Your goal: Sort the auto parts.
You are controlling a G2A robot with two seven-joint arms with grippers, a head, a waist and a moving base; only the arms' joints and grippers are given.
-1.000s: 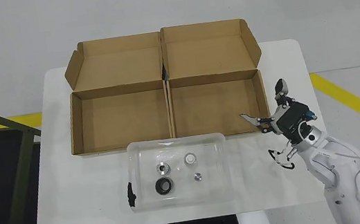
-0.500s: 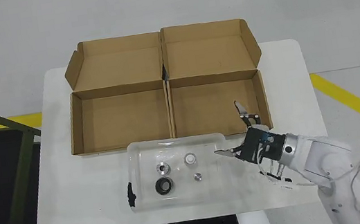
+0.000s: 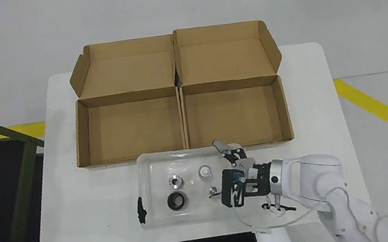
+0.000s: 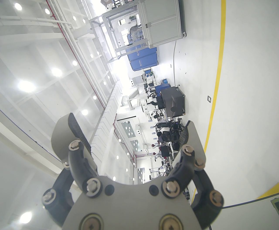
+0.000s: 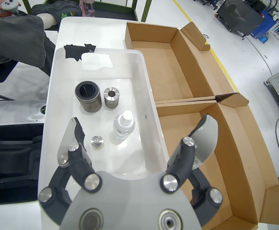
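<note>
Right claw (image 3: 226,173), wide open and empty, is now hanging over the clear bin (image 3: 144,175), coming in from 3 o'clock.

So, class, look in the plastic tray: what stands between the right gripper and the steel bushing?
The small white-capped bottle stands between the right gripper and the steel bushing in the plastic tray, clearest in the right wrist view.

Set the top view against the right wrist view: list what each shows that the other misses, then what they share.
Top view: the whole white table and the right arm. Right wrist view: the parts' sides, such as the black bearing's wall and the bottle's clear body. Both: the clear tub, its four parts, two empty cardboard boxes, the open right gripper.
</note>
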